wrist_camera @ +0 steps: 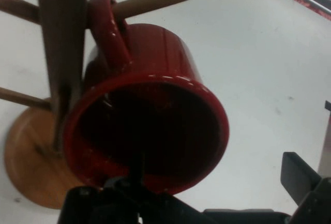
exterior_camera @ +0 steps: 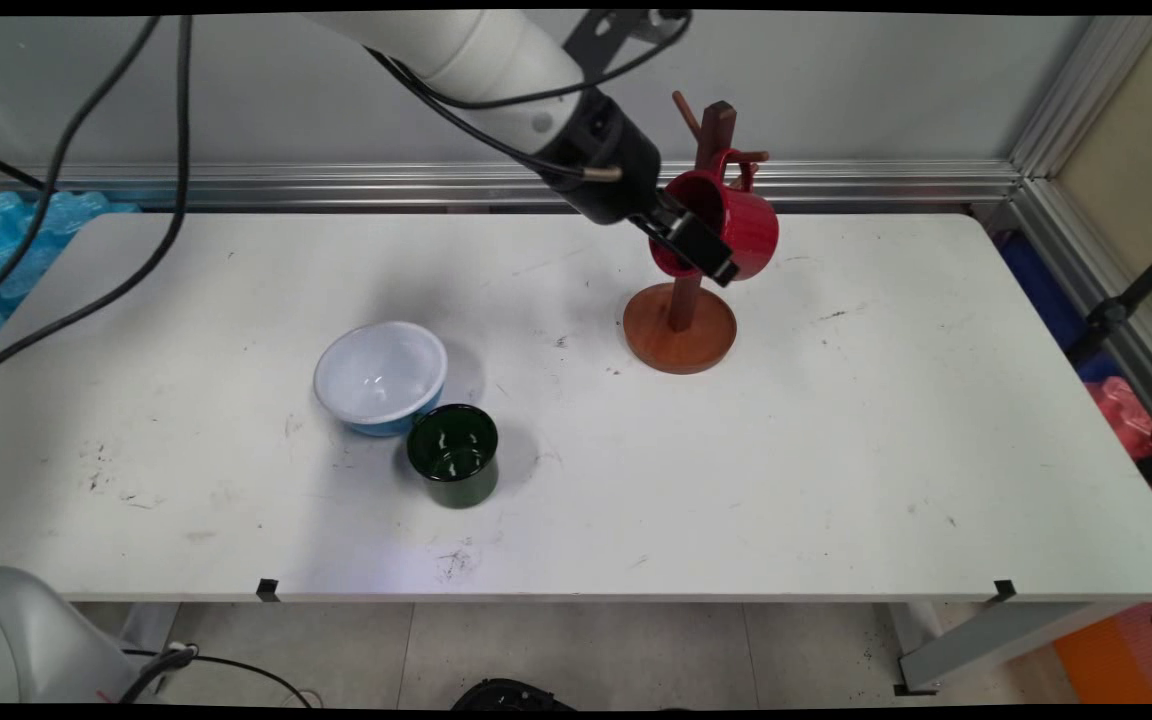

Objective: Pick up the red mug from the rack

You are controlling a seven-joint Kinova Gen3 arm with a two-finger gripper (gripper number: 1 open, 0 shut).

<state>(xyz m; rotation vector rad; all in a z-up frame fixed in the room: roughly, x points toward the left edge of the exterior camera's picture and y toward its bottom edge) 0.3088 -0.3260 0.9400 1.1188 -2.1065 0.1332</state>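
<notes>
Red enamel mug hangs by its handle on a peg of the wooden mug tree at the table's back, just right of centre, and I judge it rigid, light, slick, best taken by the rim, where my claw sits, open and not gripping; white bowl and green cup look empty.

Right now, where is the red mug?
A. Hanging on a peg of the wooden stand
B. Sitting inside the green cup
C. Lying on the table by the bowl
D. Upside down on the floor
A. The red mug's handle is looped over a peg of the wooden stand, so it hangs above the table, with the gripper at its rim.
</notes>
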